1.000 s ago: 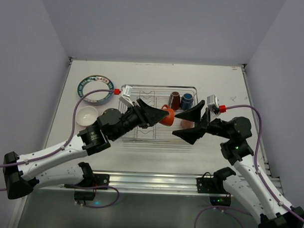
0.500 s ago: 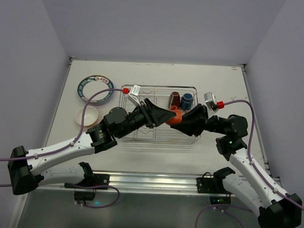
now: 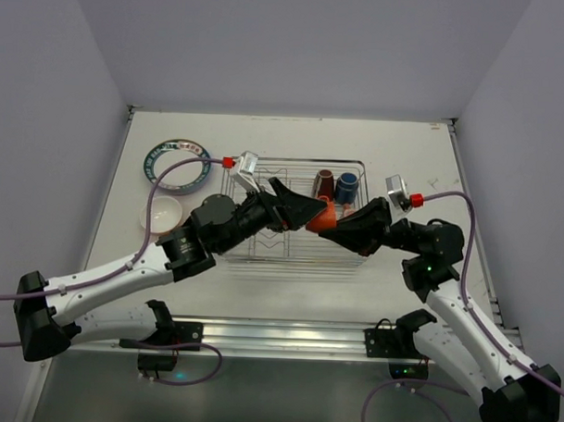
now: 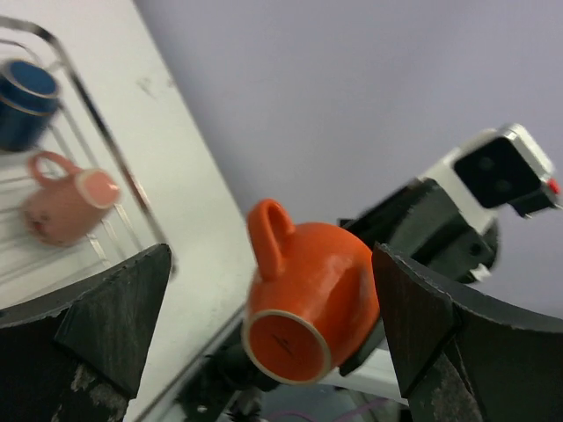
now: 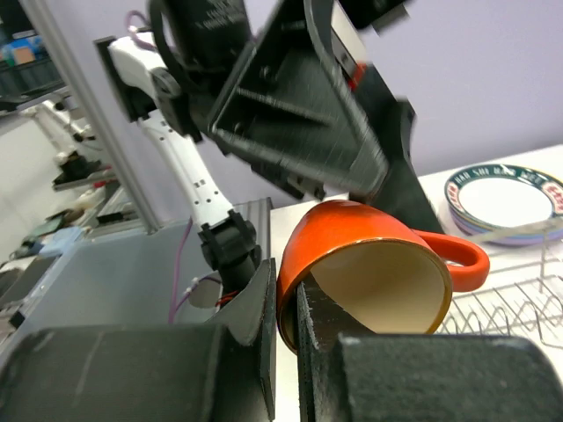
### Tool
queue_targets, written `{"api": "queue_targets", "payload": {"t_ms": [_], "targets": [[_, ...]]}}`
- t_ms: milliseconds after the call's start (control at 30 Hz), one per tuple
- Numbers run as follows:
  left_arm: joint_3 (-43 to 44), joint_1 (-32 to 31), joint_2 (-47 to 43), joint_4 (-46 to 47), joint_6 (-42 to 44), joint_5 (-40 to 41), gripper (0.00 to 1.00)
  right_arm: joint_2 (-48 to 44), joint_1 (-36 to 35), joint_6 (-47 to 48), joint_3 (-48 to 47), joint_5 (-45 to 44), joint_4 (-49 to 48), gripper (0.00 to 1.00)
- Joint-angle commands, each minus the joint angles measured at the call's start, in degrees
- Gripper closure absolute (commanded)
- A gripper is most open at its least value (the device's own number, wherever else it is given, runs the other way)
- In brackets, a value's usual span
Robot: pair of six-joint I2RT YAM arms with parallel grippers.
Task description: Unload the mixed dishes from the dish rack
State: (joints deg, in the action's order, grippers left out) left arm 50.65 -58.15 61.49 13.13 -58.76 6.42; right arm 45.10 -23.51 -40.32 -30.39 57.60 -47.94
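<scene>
Orange mug sits clamped by its rim in right pincer; left pincer stands wide apart around it

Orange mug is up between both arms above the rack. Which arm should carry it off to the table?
Right. The right arm's fingers are shut on the rim of the orange mug, one inside, one outside. The left arm's fingers stand wide open either side of it, gripping nothing.

Orange mug aloft, tilted, over dish rack; pink mug lying inside.
</scene>
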Motion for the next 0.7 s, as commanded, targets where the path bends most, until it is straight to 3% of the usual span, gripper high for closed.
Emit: {"api": "queue_targets", "payload": {"t_ms": [0, 33, 133, 267, 300, 333, 433, 500, 667], "targets": [[9.09, -0.03, -1.38, -12.2, 10.14, 13.24, 0.0, -3.7, -0.22, 8.47, -3.44, -6.43, 13.18, 1.0], [11.2, -0.03, -1.2, -21.03, 11.72, 21.19, 0.0, -4.23, -0.22, 12.15, -4.32, -8.19, 17.32, 1.0], [15.96, 0.05, -2.6, -31.89, 14.64, 35.1, 0.0, -5.81, -0.22, 16.65, -7.66, -15.22, 30.25, 1.0], [15.44, 0.05, -8.04, -35.36, 21.47, 41.74, 0.0, -1.8, -0.31, 19.66, -17.9, -35.92, 53.6, 1.0], [14.83, 0.14, -8.84, -36.06, 22.8, 42.27, 0.0, 0.75, -0.14, 19.23, -21.25, -43.64, 59.14, 1.0], [14.56, 0.06, -9.54, -37.28, 25.51, 42.54, 0.0, 3.65, 0.3, 20.18, -24.25, -56.68, 67.81, 1.0], [13.68, 0.23, -11.13, -40.97, 27.73, 41.06, 0.0, 16.65, 2.31, 24.83, -34.71, -68.47, 74.99, 0.98], [13.07, 0.14, -11.75, -42.82, 30.37, 39.3, 0.0, 27.6, 7.84, 25.55, -43.05, -67.8, 81.67, 0.92], [9.56, 0.06, -14.02, -45.64, 33.7, 37.36, 0.0, 48.2, 15.94, 26.78, -60.52, -67.9, 87.31, 0.97]]}}
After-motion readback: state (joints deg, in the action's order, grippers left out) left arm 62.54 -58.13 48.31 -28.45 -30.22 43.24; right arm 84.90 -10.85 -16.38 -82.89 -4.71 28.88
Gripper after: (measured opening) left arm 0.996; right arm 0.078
